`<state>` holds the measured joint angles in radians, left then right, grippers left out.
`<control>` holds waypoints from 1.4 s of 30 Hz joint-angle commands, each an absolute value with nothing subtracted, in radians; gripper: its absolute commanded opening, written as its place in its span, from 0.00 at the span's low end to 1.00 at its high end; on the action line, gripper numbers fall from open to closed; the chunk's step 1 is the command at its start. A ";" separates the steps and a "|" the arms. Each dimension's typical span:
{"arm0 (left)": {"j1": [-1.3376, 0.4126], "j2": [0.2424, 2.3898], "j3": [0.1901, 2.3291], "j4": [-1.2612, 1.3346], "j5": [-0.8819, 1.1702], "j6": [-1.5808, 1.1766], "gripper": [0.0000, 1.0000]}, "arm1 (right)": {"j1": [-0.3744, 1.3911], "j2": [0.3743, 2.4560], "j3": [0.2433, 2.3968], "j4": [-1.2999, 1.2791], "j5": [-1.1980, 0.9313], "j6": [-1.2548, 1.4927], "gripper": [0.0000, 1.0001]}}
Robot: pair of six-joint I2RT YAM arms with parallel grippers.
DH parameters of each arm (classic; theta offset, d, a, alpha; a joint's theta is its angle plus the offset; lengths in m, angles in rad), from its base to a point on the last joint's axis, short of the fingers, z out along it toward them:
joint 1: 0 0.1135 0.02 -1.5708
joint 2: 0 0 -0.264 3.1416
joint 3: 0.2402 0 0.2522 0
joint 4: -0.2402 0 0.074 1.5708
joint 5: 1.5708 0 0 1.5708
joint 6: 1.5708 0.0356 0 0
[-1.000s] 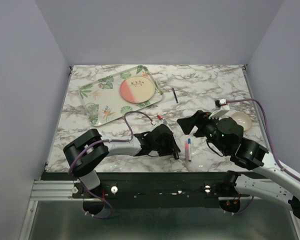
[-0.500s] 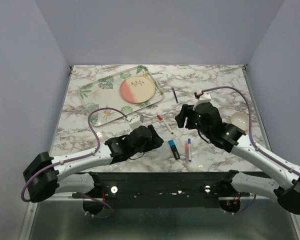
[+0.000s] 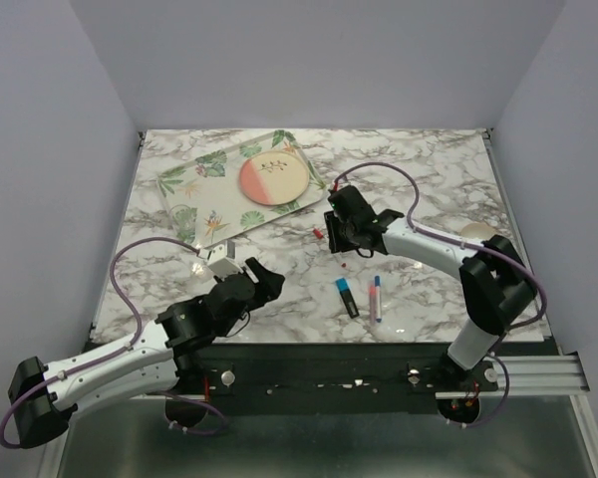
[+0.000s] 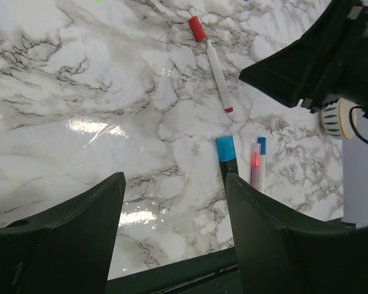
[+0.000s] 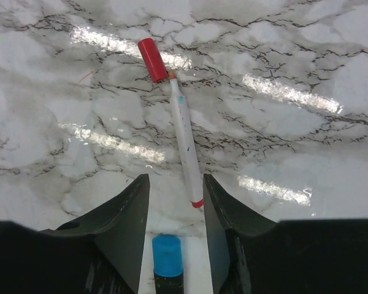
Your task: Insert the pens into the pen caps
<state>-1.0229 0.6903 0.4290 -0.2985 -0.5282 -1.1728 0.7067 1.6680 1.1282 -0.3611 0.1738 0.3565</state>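
The white pen (image 5: 185,144) lies flat in the middle of the marble surface (image 5: 306,153). Its red cap (image 5: 152,59) sits just beside the writing tip, not on it. The pen looks light, thin and stiff. It is smooth plastic, so it may slip or roll. A good place to grab it is the middle of the white part, away from the tip. The cap is tiny and light, and it could skid away if pushed. There are small blue marks on the pen, too small to read. I see no other words anywhere.

The right pincer (image 5: 175,202) hangs over the pen's red back end. Its fingers are apart, one on each side, not squeezing. Near it lie a dark marker (image 3: 351,306) with a bright blue cap (image 5: 167,252) and a pink-and-white pen (image 4: 256,166). The left pincer (image 4: 175,184) is wide apart and holds nothing.
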 commanded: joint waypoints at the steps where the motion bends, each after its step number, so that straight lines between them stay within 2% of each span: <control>1: -1.019 0.640 0.428 -0.334 -0.640 -1.129 0.74 | 0.703 1.764 1.180 -0.385 0.129 0.308 0.47; 7: -1.019 0.630 0.417 -0.319 -0.635 -1.104 0.74 | 0.703 1.873 1.201 -0.380 0.133 0.305 0.45; 10: -1.019 0.634 0.416 -0.321 -0.624 -1.106 0.74 | 0.701 1.908 1.213 -0.377 0.159 0.295 0.41; 21: -1.019 0.632 0.410 -0.304 -0.606 -1.118 0.72 | 0.703 1.976 1.261 -0.383 0.195 0.244 0.34; 24: -1.019 0.641 0.411 -0.299 -0.601 -1.109 0.72 | 0.703 1.996 1.281 -0.388 0.187 0.229 0.26; 25: -1.019 0.644 0.411 -0.295 -0.600 -1.106 0.72 | 0.703 2.000 1.282 -0.390 0.186 0.227 0.14; 27: -1.019 0.649 0.411 -0.285 -0.588 -1.085 0.72 | 0.703 2.003 1.279 -0.390 0.186 0.229 0.01; 34: -1.017 0.653 0.400 -0.145 -0.471 -0.932 0.71 | 0.701 1.856 1.184 -0.376 0.164 0.294 0.01; 38: -1.014 0.664 0.387 -0.028 -0.356 -0.874 0.67 | 0.701 1.657 1.086 -0.324 0.106 0.353 0.01; 42: -0.994 0.709 0.387 0.058 -0.250 -0.868 0.66 | 0.701 1.467 0.994 -0.221 -0.038 0.448 0.01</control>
